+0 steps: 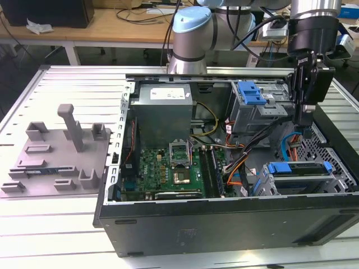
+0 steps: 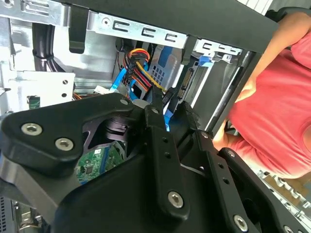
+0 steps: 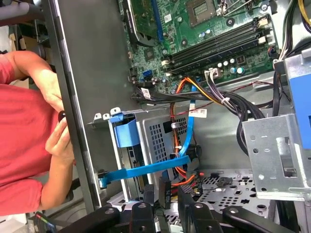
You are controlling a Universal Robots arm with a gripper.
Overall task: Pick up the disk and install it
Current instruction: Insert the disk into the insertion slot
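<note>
The disk (image 1: pixel 297 168) lies flat in the drive cage at the near right corner of the open computer case (image 1: pixel 168 221), its blue frame on top. In the first wrist view its blue frame (image 3: pixel 125 132) sits in the cage by the case wall. My gripper (image 1: pixel 306 119) hangs over the right side of the case, behind and above that cage. In both wrist views my gripper (image 3: pixel 167 194) (image 2: pixel 170 114) has a narrow gap between its black fingers and holds nothing. Blue and orange cables lie just beyond the fingertips.
A second cage with a blue tab (image 1: pixel 251 92) stands at the back right of the case. Motherboard (image 1: pixel 168 168) and power supply (image 1: pixel 162 106) fill its left half. A grey fixture plate (image 1: pixel 56 157) sits outside on the exterior view's left. A person's hand (image 3: pixel 60 138) rests at the case wall.
</note>
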